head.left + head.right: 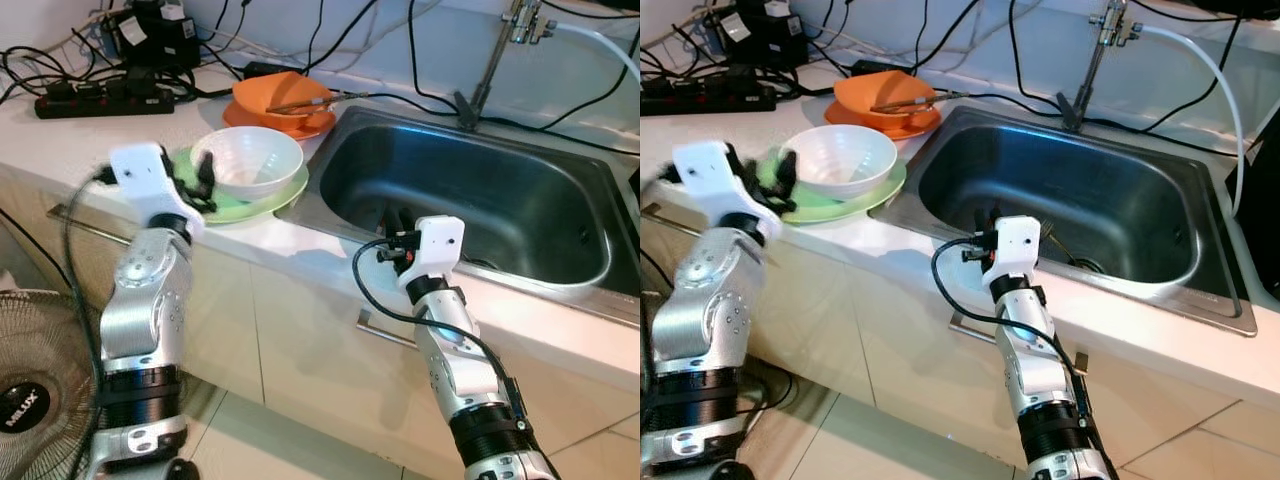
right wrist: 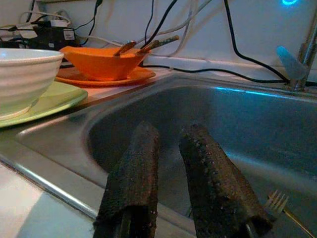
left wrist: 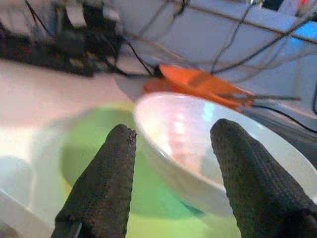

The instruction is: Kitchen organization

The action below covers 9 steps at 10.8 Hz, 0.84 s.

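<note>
A white ribbed bowl [image 1: 247, 160] rests on a light green plate [image 1: 240, 212] on the counter, left of the steel sink [image 1: 520, 200]. My left gripper [image 1: 192, 180] is open at the bowl's near-left side. In the left wrist view the bowl's rim [image 3: 198, 148] lies between its two fingers [image 3: 106, 183], and I cannot tell if they touch it. Behind stands an orange bowl [image 1: 280, 93] with utensils in it, on an orange plate. My right gripper [image 1: 397, 218] is partly open and holds nothing, just past the sink's front edge. A fork [image 2: 277, 201] lies in the basin.
A faucet [image 1: 495, 60] rises behind the sink. Black cables, a power strip [image 1: 100, 100] and adapters crowd the back left of the counter. White cabinet fronts with a metal handle [image 1: 385, 330] are below. A floor fan [image 1: 30, 390] stands at the lower left.
</note>
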Tool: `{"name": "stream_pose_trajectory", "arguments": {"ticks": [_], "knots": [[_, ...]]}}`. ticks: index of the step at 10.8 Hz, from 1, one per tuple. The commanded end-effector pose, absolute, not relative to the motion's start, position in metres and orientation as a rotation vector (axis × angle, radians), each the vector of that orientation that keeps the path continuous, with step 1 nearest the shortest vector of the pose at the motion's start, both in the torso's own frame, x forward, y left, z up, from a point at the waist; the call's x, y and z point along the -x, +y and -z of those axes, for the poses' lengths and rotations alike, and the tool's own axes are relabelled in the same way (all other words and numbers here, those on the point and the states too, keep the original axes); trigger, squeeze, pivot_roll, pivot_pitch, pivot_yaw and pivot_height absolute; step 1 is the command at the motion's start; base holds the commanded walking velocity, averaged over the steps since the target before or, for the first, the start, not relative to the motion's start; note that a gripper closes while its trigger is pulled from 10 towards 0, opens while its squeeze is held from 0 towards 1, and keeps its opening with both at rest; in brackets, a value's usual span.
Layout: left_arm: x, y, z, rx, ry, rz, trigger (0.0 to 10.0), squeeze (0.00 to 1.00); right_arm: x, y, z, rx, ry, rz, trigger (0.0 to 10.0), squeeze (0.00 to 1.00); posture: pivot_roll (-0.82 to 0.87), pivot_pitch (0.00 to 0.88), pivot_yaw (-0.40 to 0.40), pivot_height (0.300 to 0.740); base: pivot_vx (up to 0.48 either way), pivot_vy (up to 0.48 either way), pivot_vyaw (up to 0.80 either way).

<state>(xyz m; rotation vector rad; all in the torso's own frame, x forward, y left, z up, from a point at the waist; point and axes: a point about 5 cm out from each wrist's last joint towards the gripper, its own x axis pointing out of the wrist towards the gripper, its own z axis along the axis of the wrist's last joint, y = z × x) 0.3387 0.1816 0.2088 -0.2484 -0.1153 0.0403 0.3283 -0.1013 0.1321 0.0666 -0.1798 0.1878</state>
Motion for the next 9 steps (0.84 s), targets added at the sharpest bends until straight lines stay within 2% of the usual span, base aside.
{"name": "stream_pose_trajectory", "arguments": {"ticks": [1,9], "knots": [[-0.3422,0.1787,-0.2127,0.276,-0.104,-0.035,10.0,0.0,-0.3278,-0.1033,-0.1241,-0.062,-0.136,-0.186,10.0,0.0,0.09,0.047,-0.047,0.74,0.0,0.0,0.0],[-0.3486,0.1722,-0.2041,0.387,0.033,-0.083,10.0,0.0,-0.3285,-0.1055,-0.1238,-0.064,-0.13,-0.183,10.0,0.0,0.09,0.056,-0.044,0.74,0.0,0.0,0.0]]}}
